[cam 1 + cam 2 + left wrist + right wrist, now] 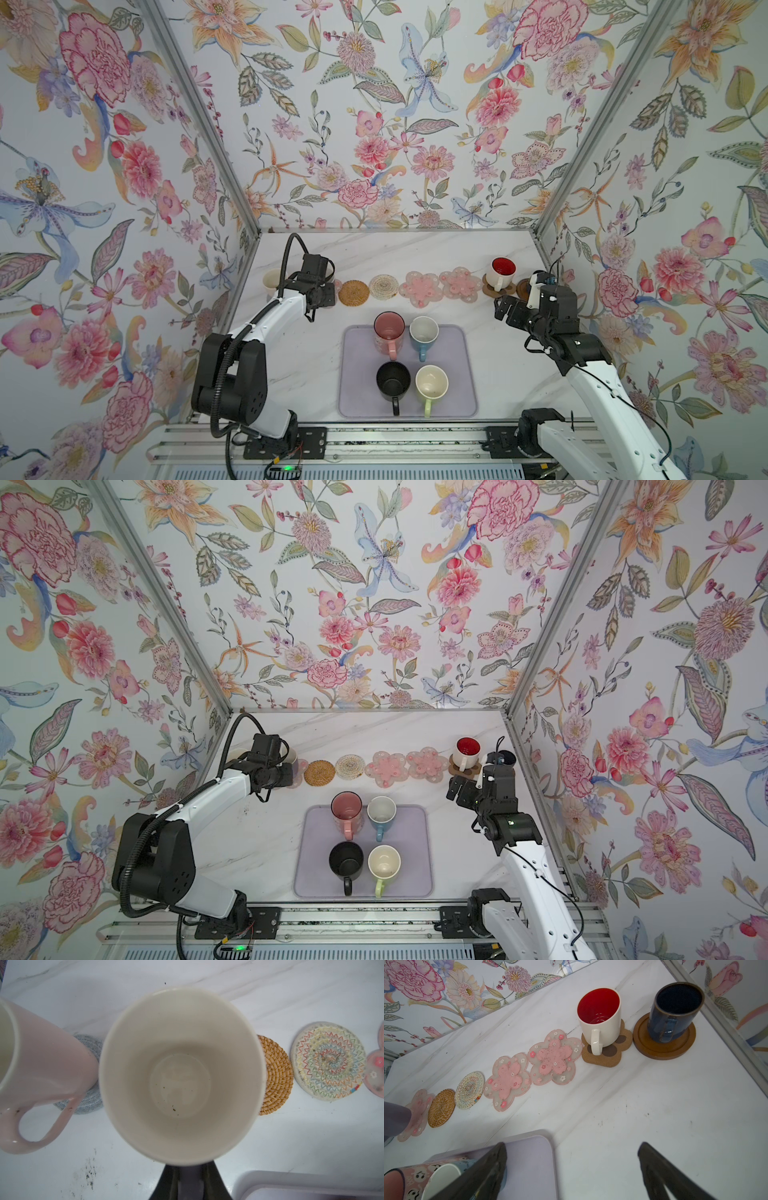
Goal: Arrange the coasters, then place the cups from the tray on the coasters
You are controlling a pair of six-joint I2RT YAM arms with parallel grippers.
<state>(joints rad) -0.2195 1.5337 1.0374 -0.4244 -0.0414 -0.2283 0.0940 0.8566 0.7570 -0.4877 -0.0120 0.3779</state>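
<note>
My left gripper (187, 1169) is shut on the handle of the lavender cup (178, 1076), upright over the leftmost pink flower coaster (419, 1113). I cannot tell whether it rests there. Beside it the cream-pink cup (41, 1076) stands on the grey knitted coaster (91, 1103). The row runs on: tan rattan (353, 292), beige woven (383, 286), two pink flowers (422, 289), brown paw (604, 1057) under the white cup with red inside (503, 272), brown disc (664, 1047) under the navy cup (675, 1014). My right gripper (505, 309) hangs open and empty before the paw coaster.
The lavender tray (457, 374) lies at the front middle with the pink (389, 330), blue (424, 332), black (393, 380) and light green (432, 382) cups, handles toward the front. Flowered walls close in the back and both sides.
</note>
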